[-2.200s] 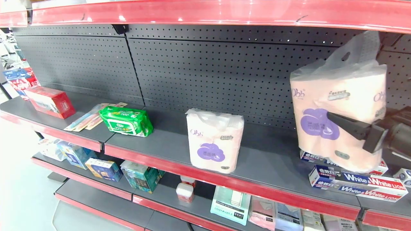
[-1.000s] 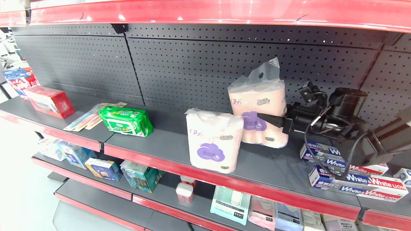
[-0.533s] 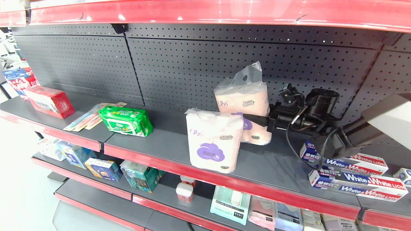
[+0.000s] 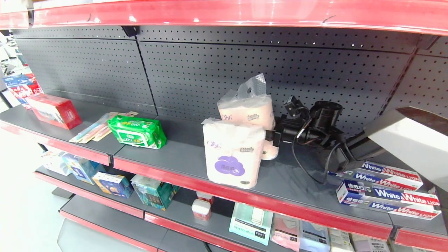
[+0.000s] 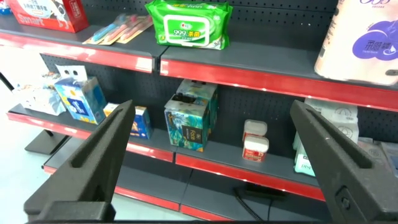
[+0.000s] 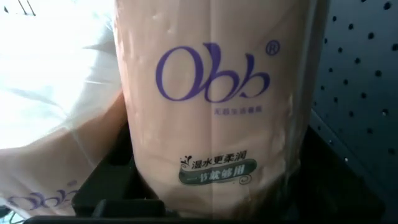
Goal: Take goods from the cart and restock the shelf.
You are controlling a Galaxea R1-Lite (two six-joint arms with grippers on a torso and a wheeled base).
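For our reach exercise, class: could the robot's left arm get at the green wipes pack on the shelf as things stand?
Probably yes: the left gripper is open and empty, and the green wipes pack lies at the front edge of the shelf with nothing before it.

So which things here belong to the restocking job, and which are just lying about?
Job: held toilet-roll pack, right gripper, shelf, front toilet-roll pack.
Lying about: green wet-wipes pack, red box, toothbrushes, toothpaste boxes.

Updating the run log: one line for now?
right end effector: shut on held tissue pack | position: behind front tissue pack | left end effector: open
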